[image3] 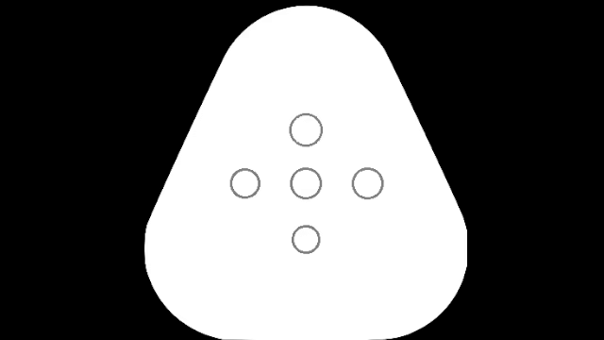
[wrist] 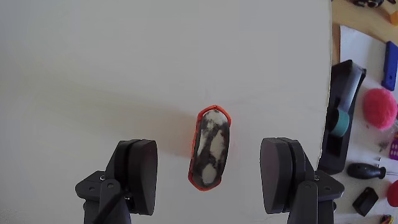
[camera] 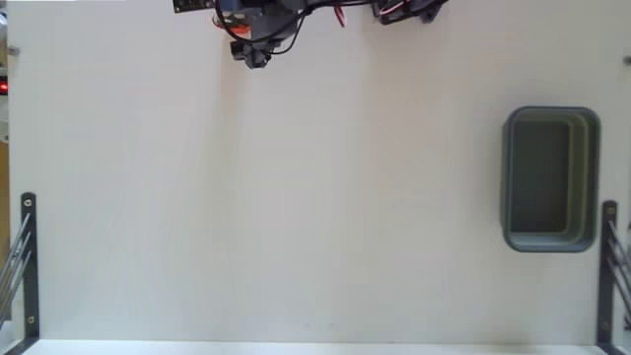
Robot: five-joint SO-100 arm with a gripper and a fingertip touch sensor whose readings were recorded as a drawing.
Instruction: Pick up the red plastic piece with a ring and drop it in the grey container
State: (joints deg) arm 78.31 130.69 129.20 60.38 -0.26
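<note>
Wrist view: red plastic piece with a ring (wrist: 210,148) lies flat on white bench (wrist: 124,74), long axis running roughly top to bottom of view, slightly tilted. Oval shape, red-orange rim, mottled grey-white face. Gripper (wrist: 211,180) open, fingers on either side, not touching piece. Fixed view: grey container (camera: 550,179) at right, darker inside, piece not visible there.

Red piece (wrist: 210,149) between spread tool (wrist: 211,180) fingers
</note>
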